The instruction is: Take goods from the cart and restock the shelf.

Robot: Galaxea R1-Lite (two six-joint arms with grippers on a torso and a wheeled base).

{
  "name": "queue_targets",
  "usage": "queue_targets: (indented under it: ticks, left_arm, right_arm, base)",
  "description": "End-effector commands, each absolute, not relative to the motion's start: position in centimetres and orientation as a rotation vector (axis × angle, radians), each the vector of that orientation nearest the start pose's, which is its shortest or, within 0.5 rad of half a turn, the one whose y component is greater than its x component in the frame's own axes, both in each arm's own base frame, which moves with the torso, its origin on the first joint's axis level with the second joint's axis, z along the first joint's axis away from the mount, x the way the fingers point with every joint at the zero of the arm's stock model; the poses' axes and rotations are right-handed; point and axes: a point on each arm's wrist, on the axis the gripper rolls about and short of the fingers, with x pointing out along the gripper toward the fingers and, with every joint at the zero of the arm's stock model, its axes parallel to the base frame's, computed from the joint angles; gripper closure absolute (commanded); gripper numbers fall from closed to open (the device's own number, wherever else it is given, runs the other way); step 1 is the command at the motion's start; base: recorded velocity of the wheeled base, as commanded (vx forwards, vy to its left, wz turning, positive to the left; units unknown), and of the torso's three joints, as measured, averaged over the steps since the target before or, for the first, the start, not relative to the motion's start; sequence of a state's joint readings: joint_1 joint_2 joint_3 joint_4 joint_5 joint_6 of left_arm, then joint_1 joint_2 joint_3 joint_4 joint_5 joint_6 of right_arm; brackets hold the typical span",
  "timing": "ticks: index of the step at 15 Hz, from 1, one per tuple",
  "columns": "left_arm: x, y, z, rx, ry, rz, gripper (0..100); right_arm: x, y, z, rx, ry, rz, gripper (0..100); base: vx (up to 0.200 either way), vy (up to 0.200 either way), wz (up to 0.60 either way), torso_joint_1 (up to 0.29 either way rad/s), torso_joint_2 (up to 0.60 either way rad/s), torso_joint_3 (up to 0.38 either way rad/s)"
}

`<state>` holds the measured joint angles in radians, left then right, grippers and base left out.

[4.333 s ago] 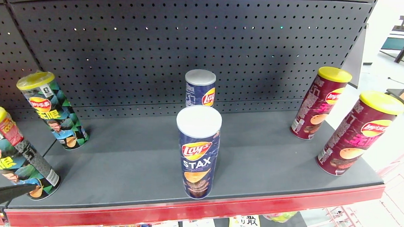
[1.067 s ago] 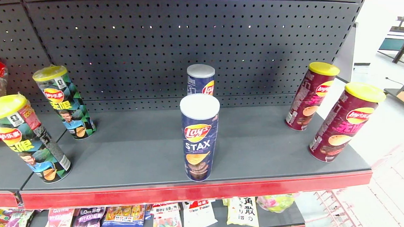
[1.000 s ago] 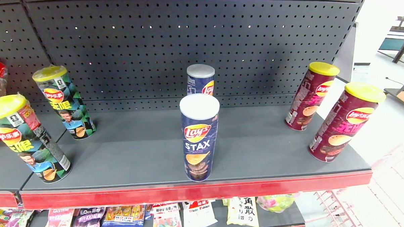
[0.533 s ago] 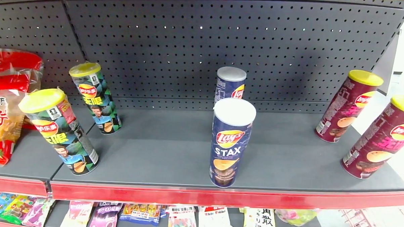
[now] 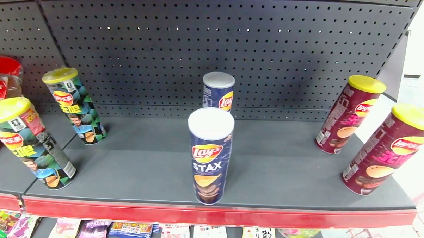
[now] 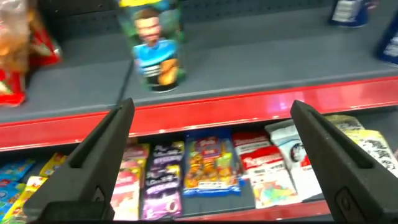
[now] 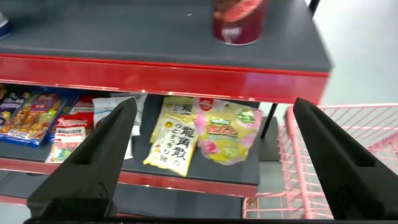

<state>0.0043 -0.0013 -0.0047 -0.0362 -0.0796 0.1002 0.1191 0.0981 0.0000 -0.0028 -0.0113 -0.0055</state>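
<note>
Six chip cans stand on the grey shelf (image 5: 143,166). Two blue cans are in the middle, one at the front (image 5: 209,157) and one at the back (image 5: 218,92). Two green cans (image 5: 76,105) (image 5: 27,144) stand at the left and two maroon cans (image 5: 349,115) (image 5: 387,149) at the right. My left gripper (image 6: 212,109) is open and empty, level with the shelf's red front edge (image 6: 217,109), below a green can (image 6: 152,43). My right gripper (image 7: 214,106) is open and empty, under the shelf edge near a maroon can (image 7: 239,18).
A lower shelf holds several snack packets (image 6: 211,174), among them a yellow bag (image 7: 180,134) and a green one (image 7: 227,134). A pink wire cart (image 7: 329,162) stands to the right of the shelf. Red snack bags (image 5: 2,73) sit at the far left.
The head camera has shifted sideways and back; the cans keep their places on the shelf. A dark arm tip seen at the lower left 4.3 s ago is gone from the head view.
</note>
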Motion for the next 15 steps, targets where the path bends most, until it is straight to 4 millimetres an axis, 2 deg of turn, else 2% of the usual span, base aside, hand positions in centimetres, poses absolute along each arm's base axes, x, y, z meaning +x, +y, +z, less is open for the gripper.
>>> queue_targets:
  ticks: [1, 15]
  left_arm:
    - [-2.33, -0.19, 8.07, 0.106, -0.047, -0.073, 0]
    - [-2.31, -0.09, 8.04, 0.059, -0.044, -0.028, 0]
  right_arm:
    - [-1.5, -0.2, 7.77, -0.011, 0.096, 0.109, 0]
    - [-1.5, -0.2, 7.77, -0.009, 0.096, 0.107, 0]
  base:
    - [0.0, 0.0, 0.0, 0.0, 0.0, 0.0]
    - [0.0, 0.0, 0.0, 0.0, 0.0, 0.0]
